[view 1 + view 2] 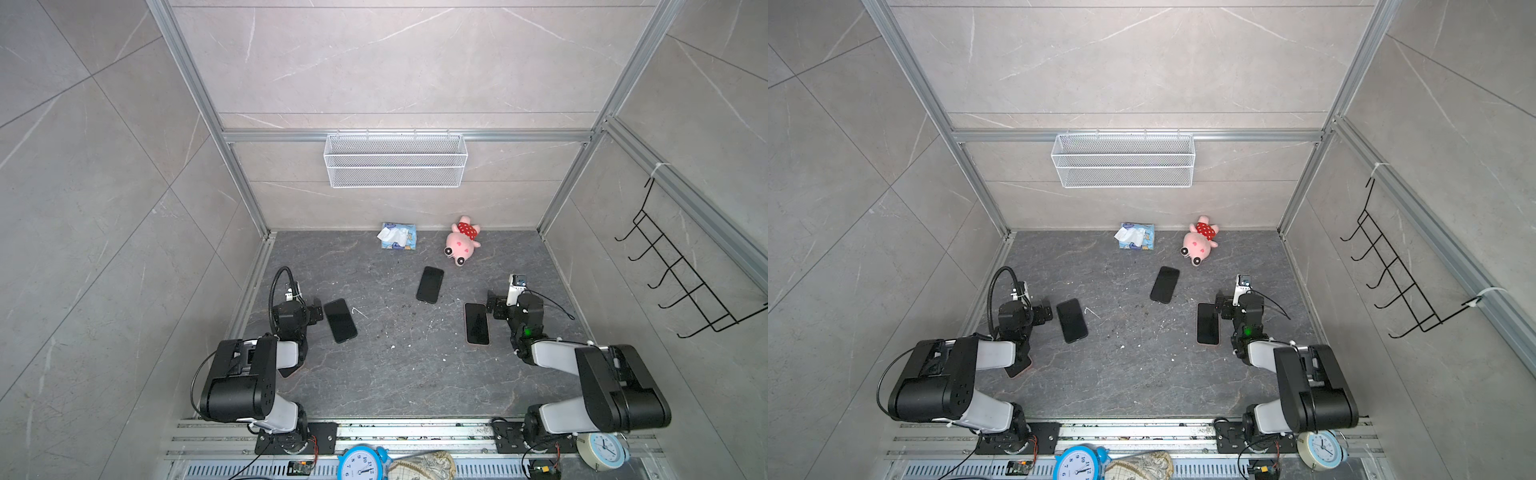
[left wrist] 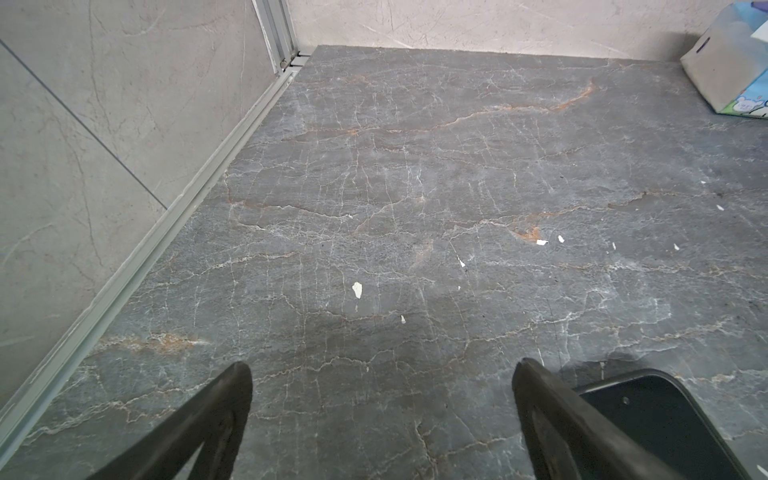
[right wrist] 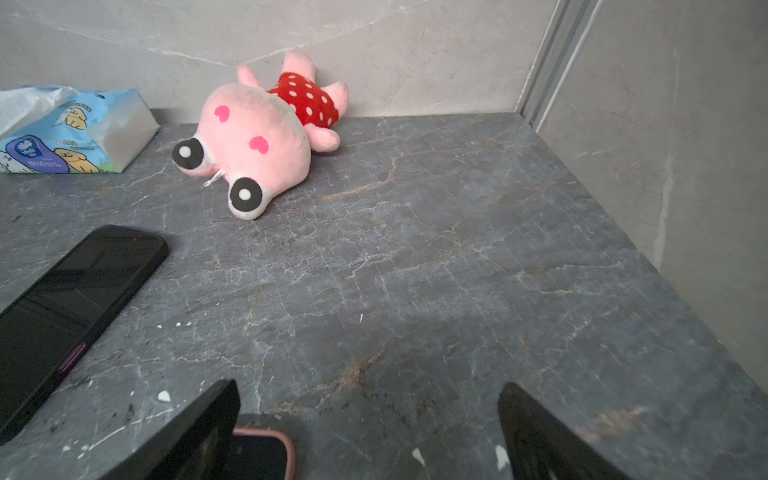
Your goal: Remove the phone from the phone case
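Grey veined stone covers the table (image 1: 407, 374), and four dark phones lie flat on it, one mostly hidden under the left arm. The left phone (image 1: 340, 320) sits just beside the left gripper (image 2: 382, 386), whose jaws stand wide apart over bare table, holding nothing; one finger (image 2: 540, 407) hangs next to that phone's corner. The middle phone (image 1: 430, 284) lies on its own farther back, apart from both arms. The pink-rimmed phone (image 1: 476, 323), its rim looking like a case, lies just beside the right gripper (image 3: 370, 415), which is also spread wide and empty, with one finger (image 3: 208, 424) over the phone's corner. Against the back wall rest a tissue pack (image 1: 398, 236) and a pink plush toy (image 1: 462, 240), well away from both grippers. A white wire basket (image 1: 395, 160) hangs on that wall above them.
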